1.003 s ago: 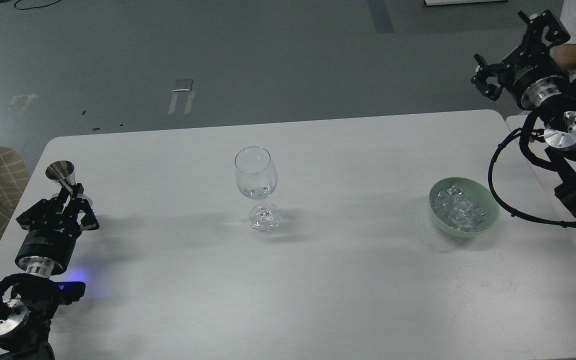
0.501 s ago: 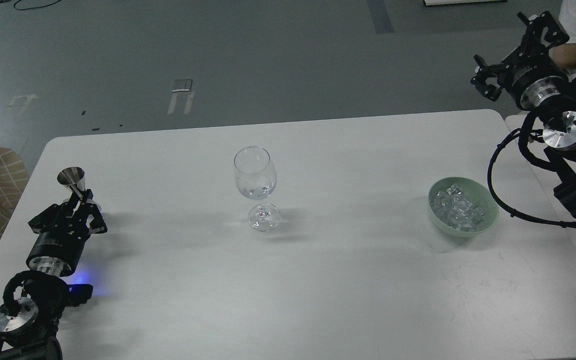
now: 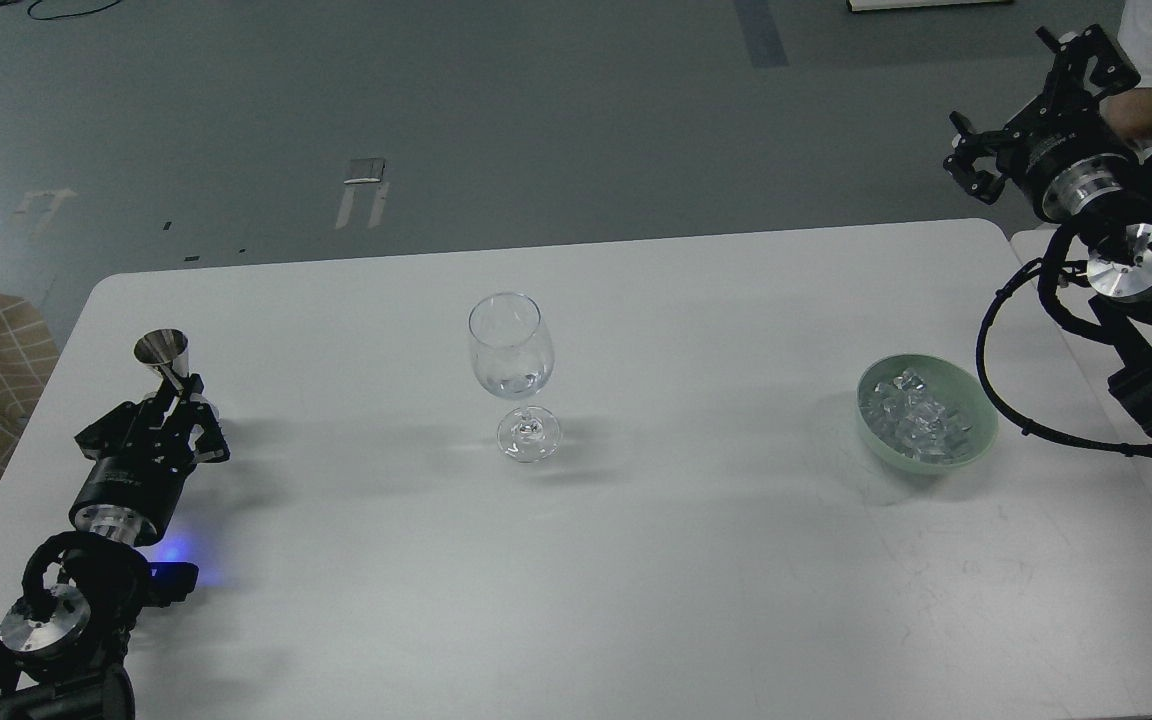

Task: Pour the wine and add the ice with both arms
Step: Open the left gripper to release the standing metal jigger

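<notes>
Table (image 3: 636,560): white, 1 of it, carries everything.

Arms: 2. L pincer (image 3: 179,398) narrow, clamped on neck of steel jigger (image 3: 164,352), upright, at table's L edge, well apart from glass. R pincer (image 3: 1021,100) spread wide, empty, raised off far R corner.

Bowl (image 3: 976,410): 1, green, R side; ice (image 3: 916,412) heaped inside, many cubes, can't count.

Wine glass (image 3: 511,355): 1, centre; no wine seen in bowl.

Step, I judge: bring jigger to glass. Keep it level en route, tip slow over rim, don't knock stem.
</notes>
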`<action>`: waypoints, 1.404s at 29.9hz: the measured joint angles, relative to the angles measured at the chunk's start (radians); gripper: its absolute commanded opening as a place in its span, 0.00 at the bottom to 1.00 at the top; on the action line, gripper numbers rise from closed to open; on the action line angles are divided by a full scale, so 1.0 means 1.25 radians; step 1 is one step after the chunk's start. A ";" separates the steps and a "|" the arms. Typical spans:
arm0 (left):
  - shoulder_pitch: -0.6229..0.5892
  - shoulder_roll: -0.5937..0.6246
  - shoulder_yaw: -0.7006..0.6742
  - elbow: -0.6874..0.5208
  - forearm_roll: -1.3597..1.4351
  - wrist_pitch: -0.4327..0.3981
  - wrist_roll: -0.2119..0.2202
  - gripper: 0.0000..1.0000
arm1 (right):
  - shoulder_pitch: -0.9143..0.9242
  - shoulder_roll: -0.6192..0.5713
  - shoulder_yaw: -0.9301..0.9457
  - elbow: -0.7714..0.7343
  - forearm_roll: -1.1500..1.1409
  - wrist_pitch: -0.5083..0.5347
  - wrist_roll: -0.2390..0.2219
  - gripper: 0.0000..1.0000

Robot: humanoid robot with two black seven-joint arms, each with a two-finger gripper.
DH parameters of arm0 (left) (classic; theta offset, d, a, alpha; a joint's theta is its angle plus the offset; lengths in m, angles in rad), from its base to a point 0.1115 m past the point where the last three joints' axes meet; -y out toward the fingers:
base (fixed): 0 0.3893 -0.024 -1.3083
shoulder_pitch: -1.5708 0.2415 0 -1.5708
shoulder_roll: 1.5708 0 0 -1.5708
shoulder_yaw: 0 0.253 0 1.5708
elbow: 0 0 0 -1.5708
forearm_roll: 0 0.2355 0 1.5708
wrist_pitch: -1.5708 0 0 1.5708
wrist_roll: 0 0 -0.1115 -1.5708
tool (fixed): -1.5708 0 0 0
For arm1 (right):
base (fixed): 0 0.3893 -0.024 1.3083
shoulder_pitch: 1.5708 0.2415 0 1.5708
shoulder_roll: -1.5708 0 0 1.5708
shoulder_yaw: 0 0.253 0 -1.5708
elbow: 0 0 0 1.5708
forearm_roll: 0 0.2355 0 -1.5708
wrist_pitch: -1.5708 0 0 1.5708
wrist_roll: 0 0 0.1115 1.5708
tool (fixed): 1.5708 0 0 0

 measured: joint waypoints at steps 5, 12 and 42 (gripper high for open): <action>-0.005 0.000 0.000 0.011 0.000 -0.003 0.000 0.20 | 0.000 0.000 0.000 0.000 0.000 0.000 0.000 1.00; -0.006 0.001 0.000 0.014 0.002 -0.002 0.002 0.25 | 0.000 0.002 0.000 0.000 0.000 0.000 0.001 1.00; -0.001 0.000 0.003 0.015 0.008 -0.003 0.002 0.31 | 0.001 -0.002 0.000 0.002 0.000 0.000 0.000 1.00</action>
